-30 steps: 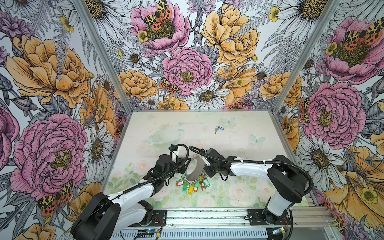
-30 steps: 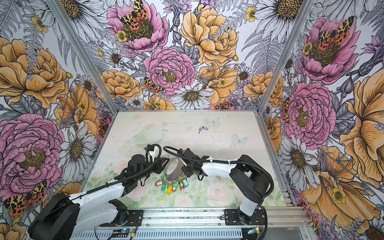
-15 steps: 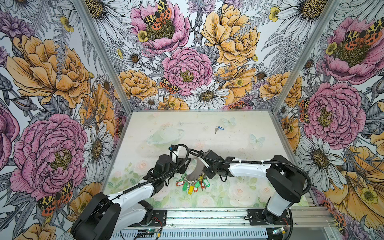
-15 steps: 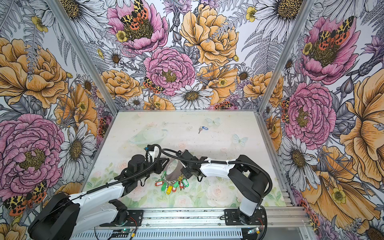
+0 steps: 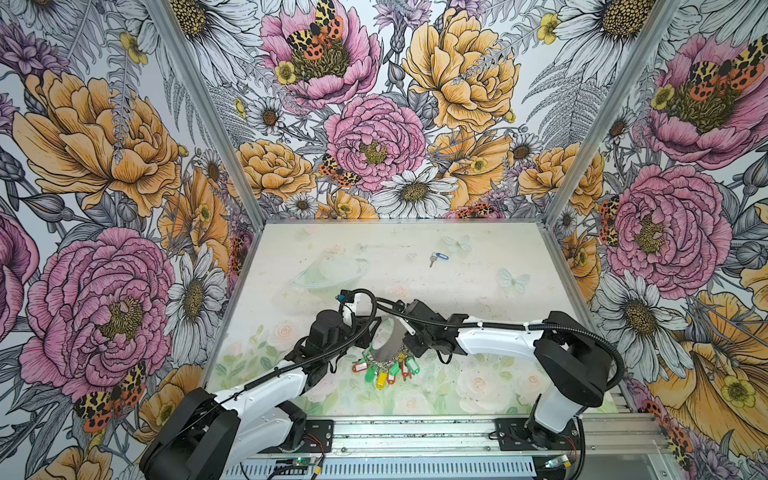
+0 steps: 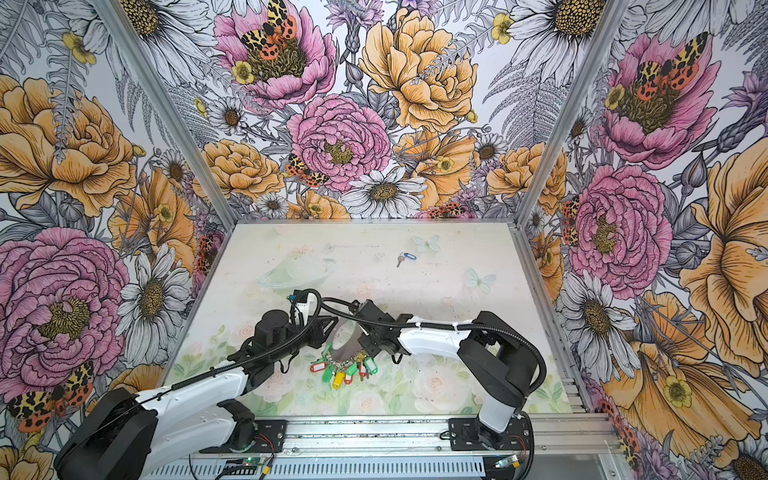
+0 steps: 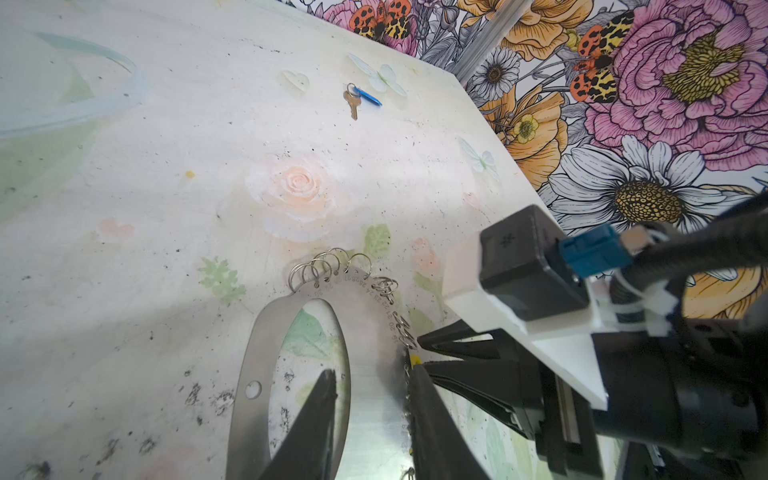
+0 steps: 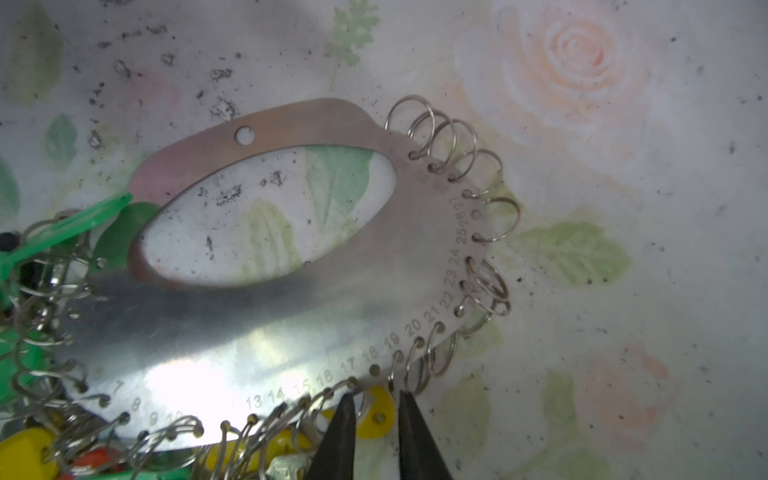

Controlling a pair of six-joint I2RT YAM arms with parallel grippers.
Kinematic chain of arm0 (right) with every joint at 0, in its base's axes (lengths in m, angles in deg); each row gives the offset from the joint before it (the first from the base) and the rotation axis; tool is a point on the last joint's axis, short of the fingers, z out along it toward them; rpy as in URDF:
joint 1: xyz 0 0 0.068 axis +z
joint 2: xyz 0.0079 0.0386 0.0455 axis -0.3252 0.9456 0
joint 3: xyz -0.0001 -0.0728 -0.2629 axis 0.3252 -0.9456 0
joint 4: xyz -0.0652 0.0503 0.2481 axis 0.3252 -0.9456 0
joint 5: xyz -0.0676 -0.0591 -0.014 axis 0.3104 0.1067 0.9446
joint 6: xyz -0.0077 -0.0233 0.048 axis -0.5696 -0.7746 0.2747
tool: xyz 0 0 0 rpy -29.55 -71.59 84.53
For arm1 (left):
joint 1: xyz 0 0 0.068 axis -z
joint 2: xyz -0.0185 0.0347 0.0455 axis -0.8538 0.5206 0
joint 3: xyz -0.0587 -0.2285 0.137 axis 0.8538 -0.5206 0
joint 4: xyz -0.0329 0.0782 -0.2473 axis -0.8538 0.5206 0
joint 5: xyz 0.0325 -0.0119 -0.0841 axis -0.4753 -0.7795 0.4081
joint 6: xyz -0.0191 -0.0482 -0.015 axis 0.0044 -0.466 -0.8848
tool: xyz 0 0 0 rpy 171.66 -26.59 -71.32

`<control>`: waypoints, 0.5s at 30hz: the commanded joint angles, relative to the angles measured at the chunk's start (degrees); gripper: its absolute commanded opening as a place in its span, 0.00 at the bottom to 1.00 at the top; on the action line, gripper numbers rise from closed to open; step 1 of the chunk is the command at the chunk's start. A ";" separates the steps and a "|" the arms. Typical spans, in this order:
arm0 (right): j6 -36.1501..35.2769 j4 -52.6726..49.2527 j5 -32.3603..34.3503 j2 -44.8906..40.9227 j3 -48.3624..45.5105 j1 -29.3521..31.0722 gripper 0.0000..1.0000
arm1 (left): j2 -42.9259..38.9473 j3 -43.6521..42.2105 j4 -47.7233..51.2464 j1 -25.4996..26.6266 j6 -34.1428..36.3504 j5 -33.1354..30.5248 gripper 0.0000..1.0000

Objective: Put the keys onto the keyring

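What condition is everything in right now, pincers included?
left pincer: shut on the keyring band.
right pincer: slightly open at the keyring's rim.
keyring: tilted up off the table.
blue-tagged key: loose on the table, not on the keyring.
coloured-tag keys: hooked along the keyring's edge.

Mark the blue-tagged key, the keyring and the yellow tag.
blue-tagged key [image 7: 369,96]: left wrist view, on its blue tag.
keyring [image 8: 291,316]: right wrist view, broad band.
yellow tag [image 5: 381,380]: in a top view, its middle.
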 commanded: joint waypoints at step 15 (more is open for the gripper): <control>0.35 -0.08 2.64 1.17 1.51 0.58 0.19 | -1.01 -0.51 0.58 -1.00 1.71 -0.98 0.33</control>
